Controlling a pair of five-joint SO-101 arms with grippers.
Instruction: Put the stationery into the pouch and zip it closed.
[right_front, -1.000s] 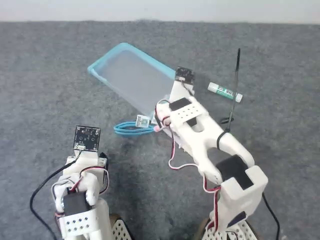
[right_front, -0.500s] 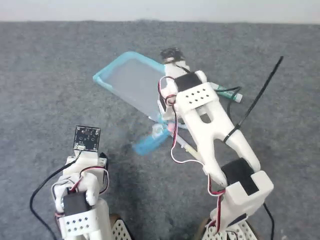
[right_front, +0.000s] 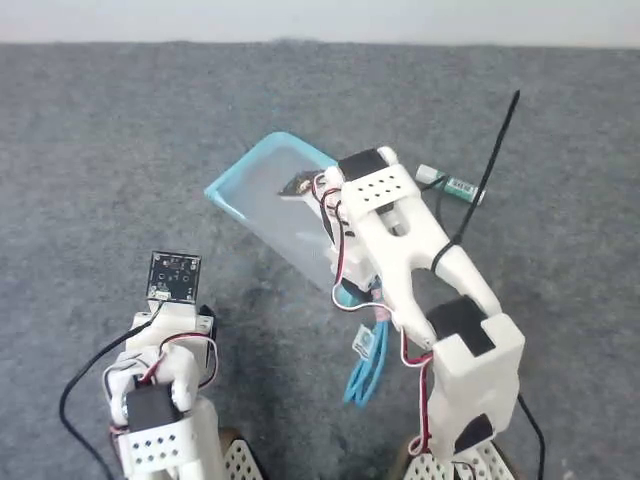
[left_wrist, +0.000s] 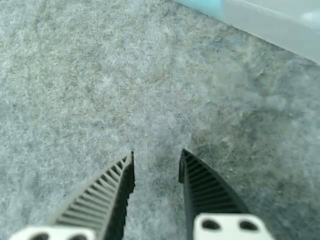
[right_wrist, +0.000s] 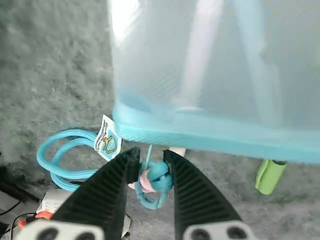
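From the right wrist, we see the pouch blurred and cut off at the frame's edges, and it hides one end of a green marker. The right gripper covers part of the cord knot it pinches. We cannot make out the tag's print. From above, the right arm hides the pouch's near end.

Grey felt mat all around — pale wall strip beyond.
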